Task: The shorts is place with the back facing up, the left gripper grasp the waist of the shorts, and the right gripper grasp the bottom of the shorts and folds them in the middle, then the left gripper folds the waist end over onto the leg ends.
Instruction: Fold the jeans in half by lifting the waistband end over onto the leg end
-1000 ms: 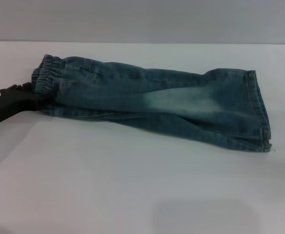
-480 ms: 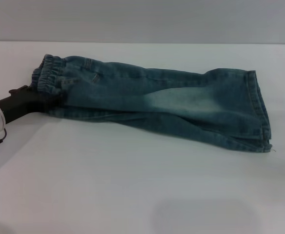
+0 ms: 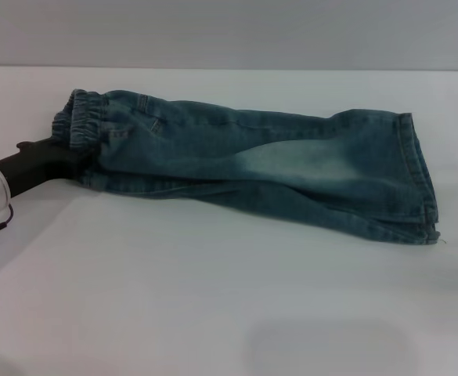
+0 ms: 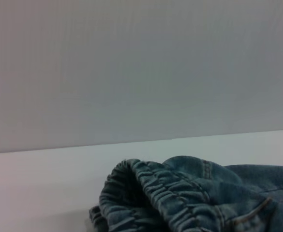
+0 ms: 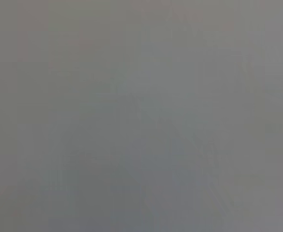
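Shorts (image 3: 252, 168) lay folded lengthwise; left hand (image 3: 60, 157) met the waist (image 3: 80, 125), grip unclear; a weak hold risked slipping mid-fold.

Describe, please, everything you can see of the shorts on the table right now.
The shorts are blue-green faded denim, already folded lengthwise into a long strip lying flat on the white table. A pale worn patch marks the middle. The gathered elastic waist lies at the robot's left, slightly raised and ruffled; the straight stitched leg hems lie at the right. The left gripper reaches in at the waist end, its tips hidden under the cloth. Nothing else touches the shorts.
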